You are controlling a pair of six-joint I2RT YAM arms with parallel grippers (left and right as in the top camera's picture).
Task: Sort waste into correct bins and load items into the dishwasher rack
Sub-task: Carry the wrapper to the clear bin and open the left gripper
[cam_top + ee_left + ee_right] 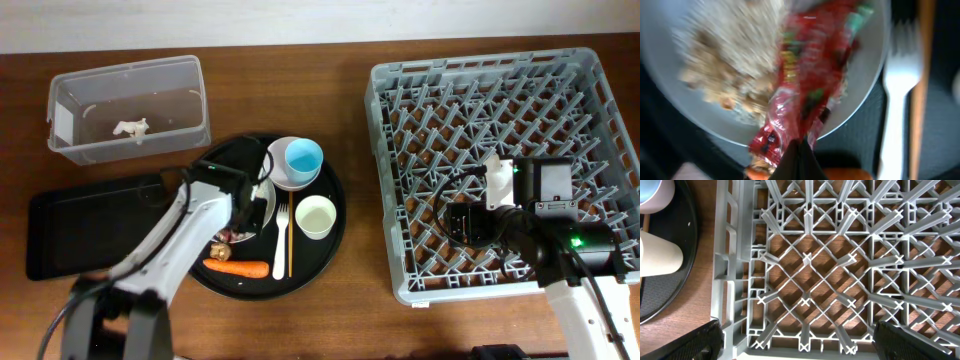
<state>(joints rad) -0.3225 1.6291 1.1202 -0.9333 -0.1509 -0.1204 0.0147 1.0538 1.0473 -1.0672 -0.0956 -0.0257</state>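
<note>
Two claws, one engaged: left claw (800, 158) pinched shut on the near end of the red wrapper (807, 75), whose long axis runs ahead across the plate (869, 70); right claw (797, 341) gapes wide, empty, over the dishwasher rack (735, 280); clear tub (200, 100) lies nearer the left claw.

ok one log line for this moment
left claw: shut on red wrapper at white plate | right claw: open, over dishwasher rack | stage: waste pickup
</note>
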